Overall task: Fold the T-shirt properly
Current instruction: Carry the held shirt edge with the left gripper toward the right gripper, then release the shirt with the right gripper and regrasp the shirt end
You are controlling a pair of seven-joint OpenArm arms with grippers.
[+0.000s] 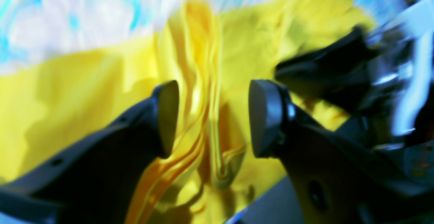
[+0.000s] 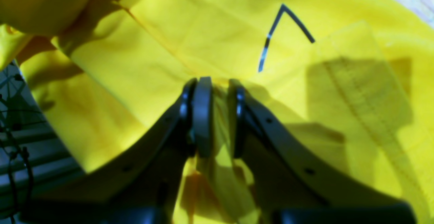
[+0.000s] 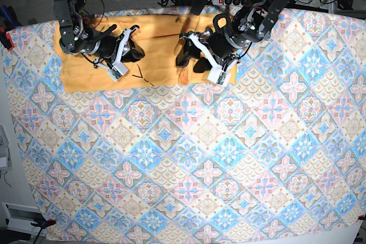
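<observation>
The T-shirt [image 3: 108, 55] lies spread along the far edge of the patterned tablecloth [image 3: 229, 152], with both arms working over it.

Right gripper [image 2: 217, 115]: clenched on the T-shirt. In the right wrist view the two pads [image 2: 202, 115] stand nearly together with a thin ridge of yellow cloth pinched between them. The cloth runs up and away from the pads. A dark line print [image 2: 284, 31] sits on the fabric just beyond the pads and to their right. A stitched hem band [image 2: 359, 92] lies further right, flat on the cloth.

Left gripper [image 1: 213, 119]: released. In the left wrist view the pads [image 1: 262, 115] stand well apart. A bunched vertical fold [image 1: 200, 81] of the shirt rises in the gap between them, touching neither pad as far as the heavy blur allows one to judge. Tablecloth shows beyond the shirt's far edge.

In the base view the left gripper [image 3: 191, 47] sits over the shirt's end nearest the table's middle, and the right gripper [image 3: 128, 41] over the shirt's mid-section.
</observation>
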